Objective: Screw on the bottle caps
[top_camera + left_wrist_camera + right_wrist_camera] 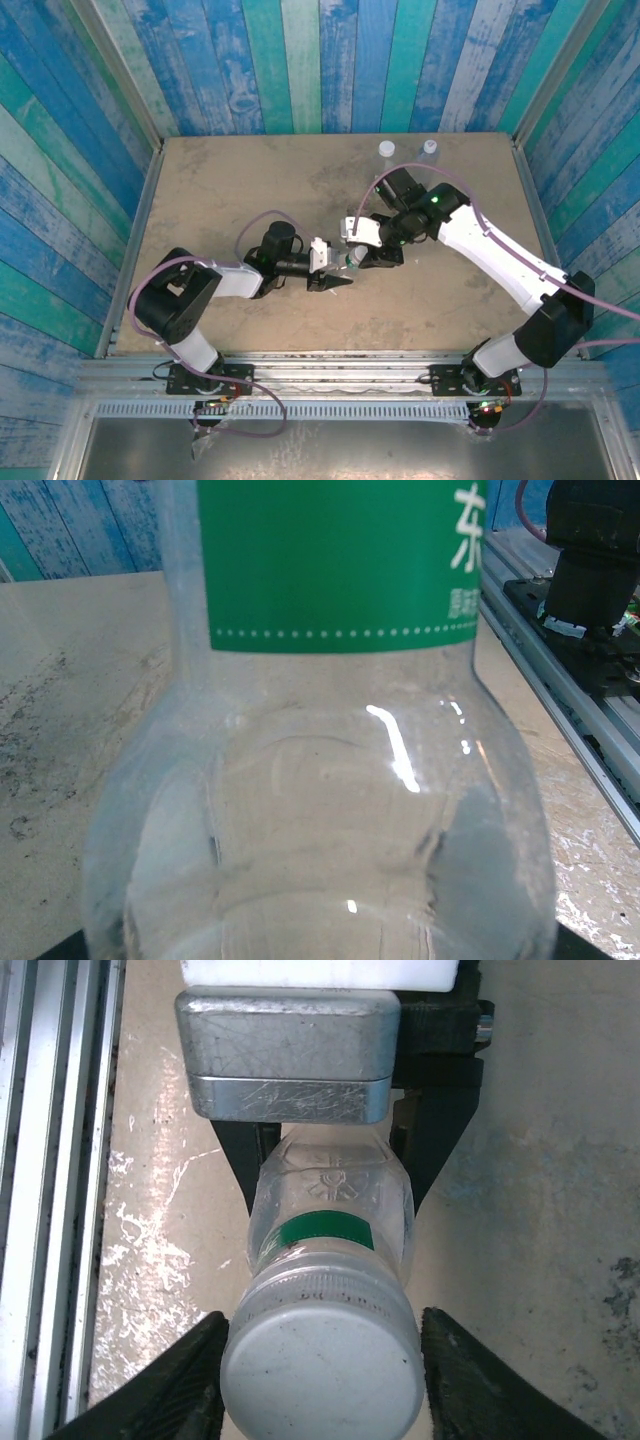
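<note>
A clear bottle with a green label is held up off the table between the two arms. My left gripper is shut on its lower body, and its black fingers show on either side of the bottle in the right wrist view. A white bottle cap sits on the bottle's neck. My right gripper is round this cap, with a black finger against each side. Two more bottles stand at the table's far edge, each with a white cap on top.
The brown tabletop lies under both arms. A metal rail runs along the near edge by the arm bases. Blue and green plank walls close in the back and sides.
</note>
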